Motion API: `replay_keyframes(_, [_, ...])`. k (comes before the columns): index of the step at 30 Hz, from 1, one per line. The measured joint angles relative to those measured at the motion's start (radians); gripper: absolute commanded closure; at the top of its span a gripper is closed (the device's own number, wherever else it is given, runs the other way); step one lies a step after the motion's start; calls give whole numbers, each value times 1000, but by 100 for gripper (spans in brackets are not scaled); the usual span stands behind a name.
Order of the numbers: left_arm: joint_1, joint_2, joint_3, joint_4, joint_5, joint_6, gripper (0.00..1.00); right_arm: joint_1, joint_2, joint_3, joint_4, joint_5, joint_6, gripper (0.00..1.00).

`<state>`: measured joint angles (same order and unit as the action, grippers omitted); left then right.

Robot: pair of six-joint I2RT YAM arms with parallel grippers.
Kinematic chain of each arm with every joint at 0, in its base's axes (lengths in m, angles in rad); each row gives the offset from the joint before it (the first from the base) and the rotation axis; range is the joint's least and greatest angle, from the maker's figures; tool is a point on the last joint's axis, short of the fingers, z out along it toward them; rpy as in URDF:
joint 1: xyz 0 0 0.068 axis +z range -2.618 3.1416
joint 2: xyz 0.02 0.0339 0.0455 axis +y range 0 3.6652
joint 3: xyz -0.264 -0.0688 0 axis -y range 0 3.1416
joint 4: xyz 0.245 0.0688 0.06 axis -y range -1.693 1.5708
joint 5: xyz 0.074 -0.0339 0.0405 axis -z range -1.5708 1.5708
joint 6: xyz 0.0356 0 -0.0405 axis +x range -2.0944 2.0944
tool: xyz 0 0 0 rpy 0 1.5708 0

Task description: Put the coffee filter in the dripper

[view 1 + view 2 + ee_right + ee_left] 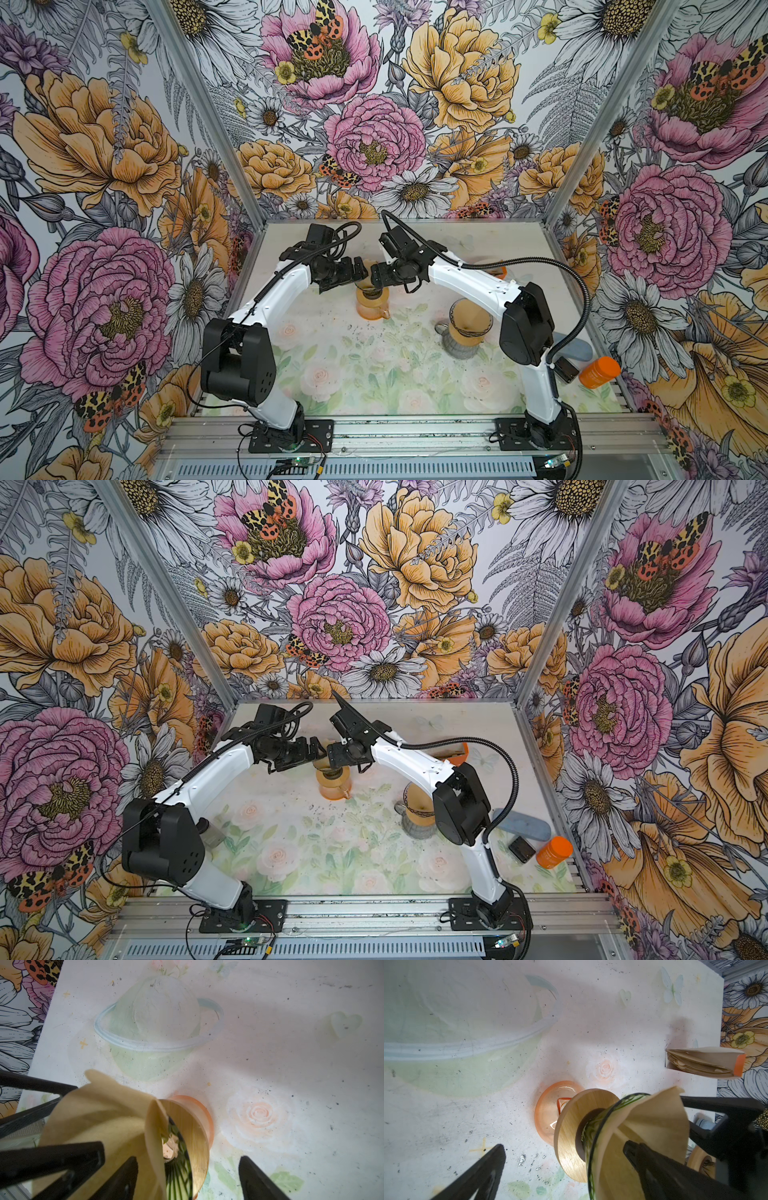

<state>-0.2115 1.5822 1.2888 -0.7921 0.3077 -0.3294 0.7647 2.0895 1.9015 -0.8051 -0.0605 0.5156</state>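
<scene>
**Top views:** L gripper and R gripper meet nose to nose over the orange carafe, mid-table toward the back. The dripper sits on the carafe. The coffee filter shows as a beige sliver betw. the two grippers, at the dripper's mouth. Finger spread can't be read from here. The widest open stretch of table is the front half. A second dripper on a grey mug stands under the R arm's elbow. An orange bottle lies near the right edge, and the filter holder peeks out behind the R arm.

**Left wrist:** L gripper is released, fingers spread wide. One finger hangs out over the table, well apart from the dripper. The other lies across the filter's inner face. The filter stands in the glass cone, its top edge flaring past the rim. The wooden collar rests on the carafe's lip. The filter holder is at the table edge by the wall, well apart.

**Right wrist:** R gripper is also released, jaws apart. One finger overlaps the filter; whether it touches I can't tell. The other stands off the collar's edge, w/ table showing between. The filter's fold leans off the cone wall, so the ribs show in the gap.
</scene>
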Motion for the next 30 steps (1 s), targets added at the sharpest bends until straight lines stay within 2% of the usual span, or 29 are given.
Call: replay_keyframes(30, [0,53,0,-2,-54,5,1,0,2,0,-18,3,0,23])
